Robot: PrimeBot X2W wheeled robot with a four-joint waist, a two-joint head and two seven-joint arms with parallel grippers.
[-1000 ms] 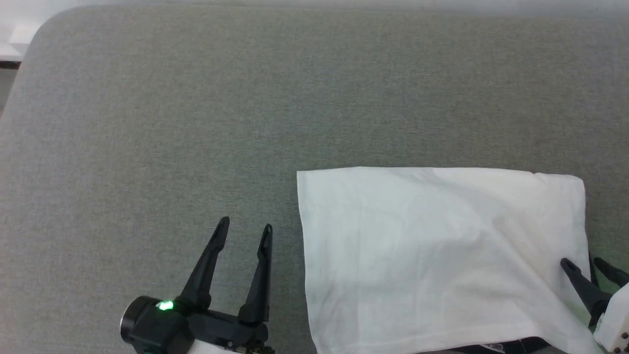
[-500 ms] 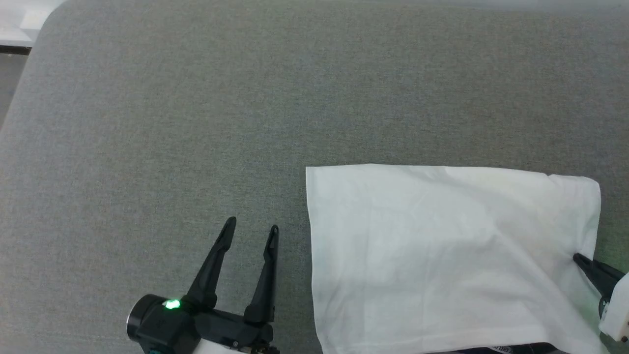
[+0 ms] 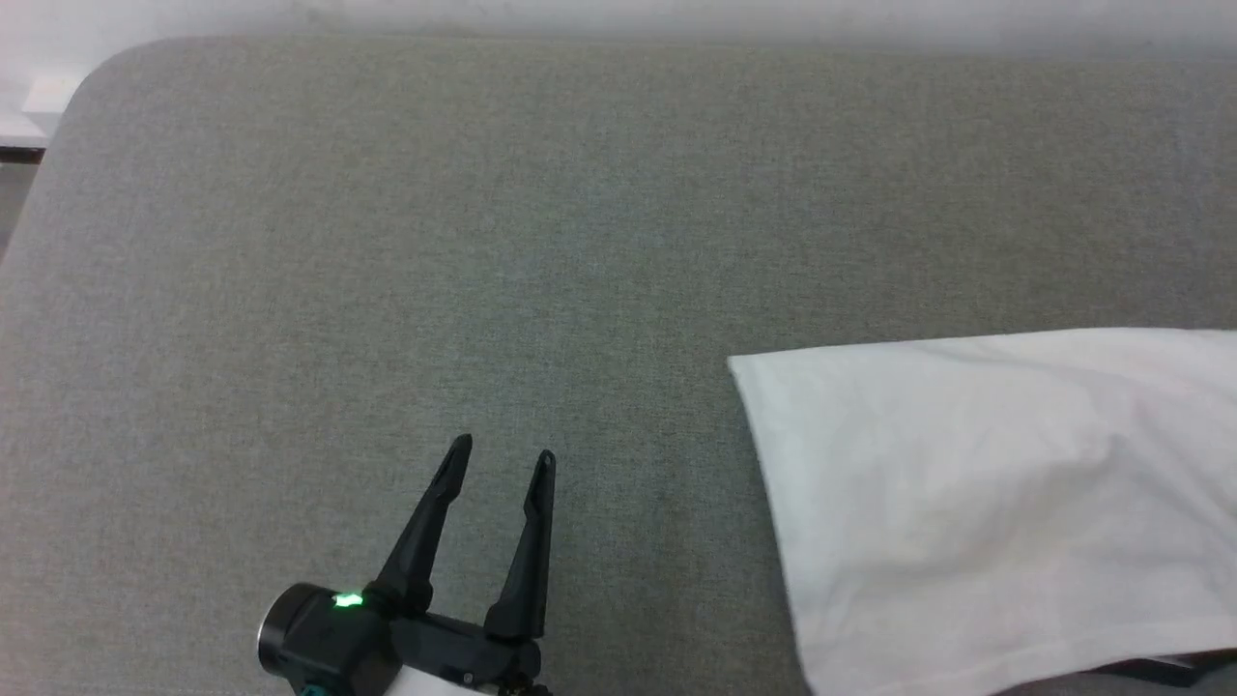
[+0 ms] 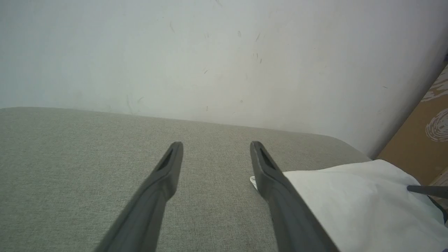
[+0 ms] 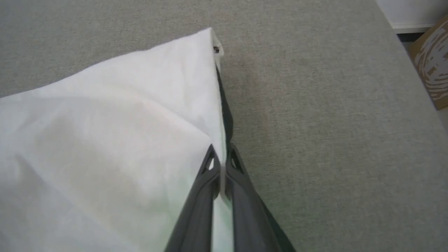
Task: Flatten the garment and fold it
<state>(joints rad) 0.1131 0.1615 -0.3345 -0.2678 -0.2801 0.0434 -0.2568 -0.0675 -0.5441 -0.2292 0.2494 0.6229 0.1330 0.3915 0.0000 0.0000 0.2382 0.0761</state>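
The garment (image 3: 986, 503), folded white, lies on the grey bench (image 3: 387, 242) right of the left gripper (image 3: 504, 448), whose jaws stand spread and empty. The right gripper (image 5: 221, 148) has its jaws pinching the garment's edge. Light, limp, creasing cotton probably; hold hems or corners.

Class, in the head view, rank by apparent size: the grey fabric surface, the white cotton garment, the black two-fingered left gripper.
Grey fabric surface
White cotton garment, though cropped by the frame
Black two-fingered left gripper, smallest despite being nearer the camera
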